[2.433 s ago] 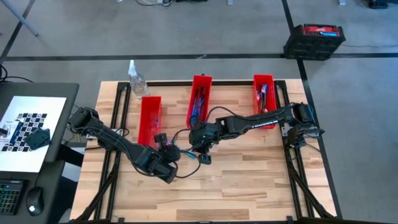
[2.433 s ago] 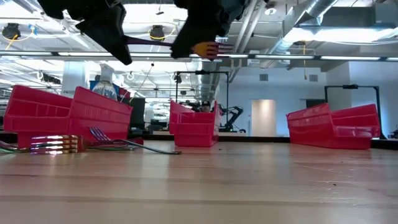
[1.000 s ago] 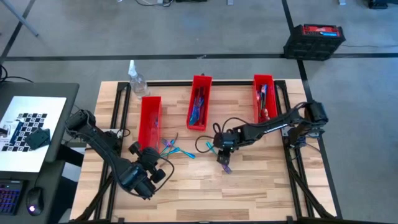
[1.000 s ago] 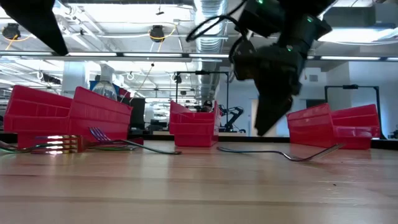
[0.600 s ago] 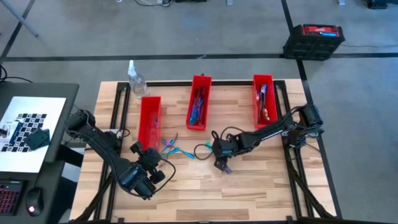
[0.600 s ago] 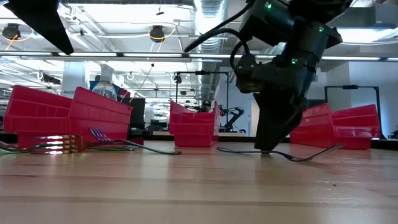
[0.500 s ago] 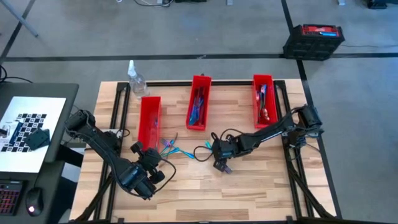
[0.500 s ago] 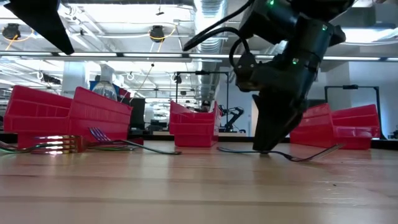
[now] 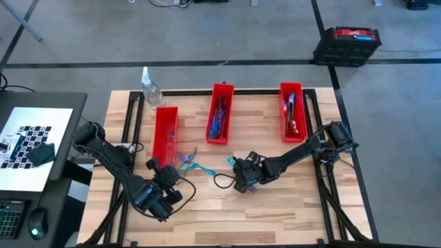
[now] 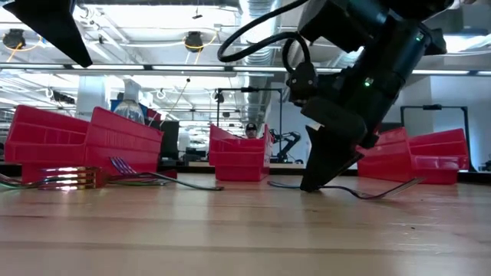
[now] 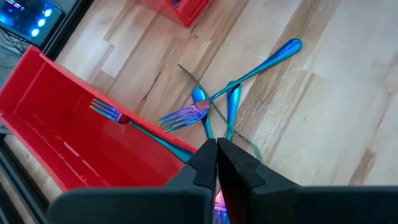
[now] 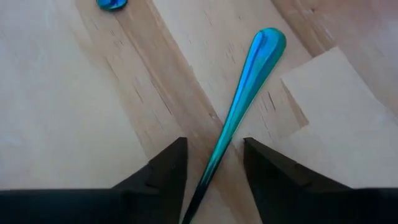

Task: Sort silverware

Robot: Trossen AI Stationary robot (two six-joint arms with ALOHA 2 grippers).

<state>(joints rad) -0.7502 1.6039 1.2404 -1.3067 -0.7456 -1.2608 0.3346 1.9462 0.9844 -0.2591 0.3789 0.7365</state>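
Right claw (image 12: 211, 174) — fingers parted, astride a teal handle (image 12: 245, 99), nothing gripped. Silverware: thin, stiff, slick — lies flat on the desk (image 9: 289, 200); pinch mid-handle. Beyond it, loose forks (image 11: 186, 114) beside the red bin (image 11: 74, 143). Left claw (image 11: 217, 165) — closed, empty.

Even, bright overhead light across the whole high view, wooden table (image 9: 275, 207) crisp, shadows soft and short. In the low view, ceiling lamps (image 10: 193, 37) blaze against a bright room, so the arms read as dark silhouettes; the near tabletop blurs at the bottom edge. A hot pink-white glint flares off the silverware (image 10: 73, 178) lying at the left. In the right wrist view, a teal handle (image 12: 245, 87) gleams sharp, while the dark fingers (image 12: 155, 183) sit soft and out of focus.
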